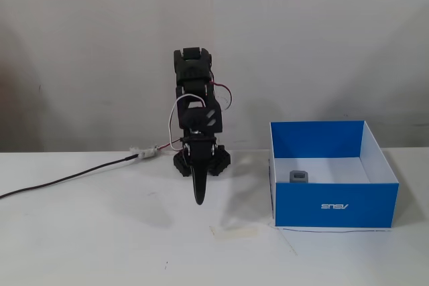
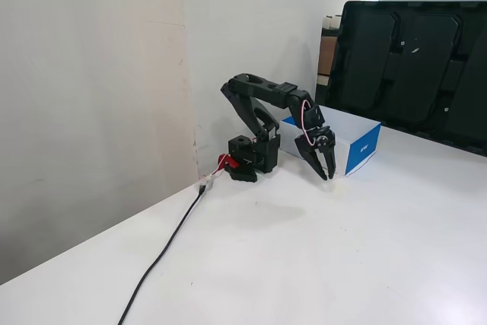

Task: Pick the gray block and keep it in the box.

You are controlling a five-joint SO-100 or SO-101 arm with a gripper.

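Gray block (image 1: 299, 177): lies inside the box, on its white floor near the left wall in a fixed view
Box (image 1: 335, 207): blue, open-topped, on the white table (image 1: 100, 246), right of the arm
Gripper (image 1: 199, 199): points down just above the table, holds nothing; jaws look closed, though the side view (image 2: 329, 175) is small
Cable (image 2: 163, 253): runs across the table to the arm base

Even soft light, faint shadows, slight blur, bright window glare.
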